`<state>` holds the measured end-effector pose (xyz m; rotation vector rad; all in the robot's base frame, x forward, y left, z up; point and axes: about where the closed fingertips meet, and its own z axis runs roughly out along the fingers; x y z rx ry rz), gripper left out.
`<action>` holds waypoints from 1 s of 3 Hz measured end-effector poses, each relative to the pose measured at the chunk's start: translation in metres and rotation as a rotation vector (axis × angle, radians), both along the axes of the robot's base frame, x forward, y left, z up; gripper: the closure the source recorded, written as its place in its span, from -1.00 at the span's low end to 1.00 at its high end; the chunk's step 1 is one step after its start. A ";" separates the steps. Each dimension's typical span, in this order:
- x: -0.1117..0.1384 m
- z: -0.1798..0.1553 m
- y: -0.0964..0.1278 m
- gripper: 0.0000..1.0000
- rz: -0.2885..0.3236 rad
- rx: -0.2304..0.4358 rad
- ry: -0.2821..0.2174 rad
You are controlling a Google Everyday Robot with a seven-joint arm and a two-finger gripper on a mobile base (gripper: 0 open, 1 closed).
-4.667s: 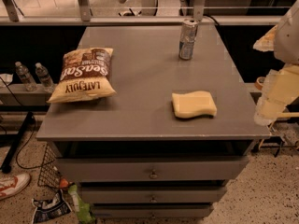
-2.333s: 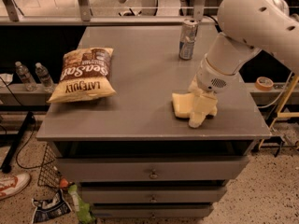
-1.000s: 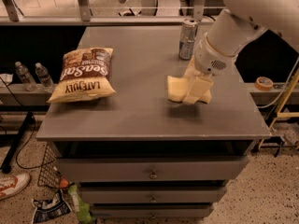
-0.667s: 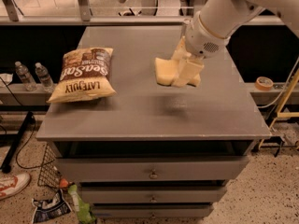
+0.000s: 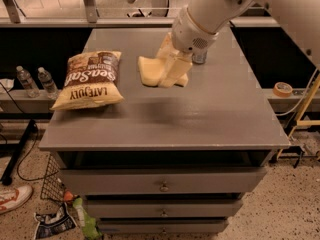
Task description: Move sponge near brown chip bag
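Observation:
The brown chip bag lies on the left side of the grey cabinet top, with "Sea Salt" and "LATE JULY" lettering. The pale yellow sponge hangs in the air above the middle of the top, right of the bag. My gripper comes down from the upper right and is shut on the sponge, its cream fingers covering the sponge's right part. A shadow lies on the top below them.
A silver can stands behind the gripper, mostly hidden by my arm. The cabinet has drawers in front. Water bottles stand on a shelf at left. A tape roll lies at right.
My gripper closed on the sponge at the right of the top, lifted it and carried it left toward the chip bag. The bag and can have not moved.

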<state>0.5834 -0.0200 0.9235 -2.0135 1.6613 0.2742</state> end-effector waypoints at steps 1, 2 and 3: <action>-0.003 -0.002 0.025 1.00 0.064 0.046 0.019; -0.009 -0.006 0.049 1.00 0.126 0.084 0.037; -0.009 -0.007 0.050 0.63 0.127 0.083 0.037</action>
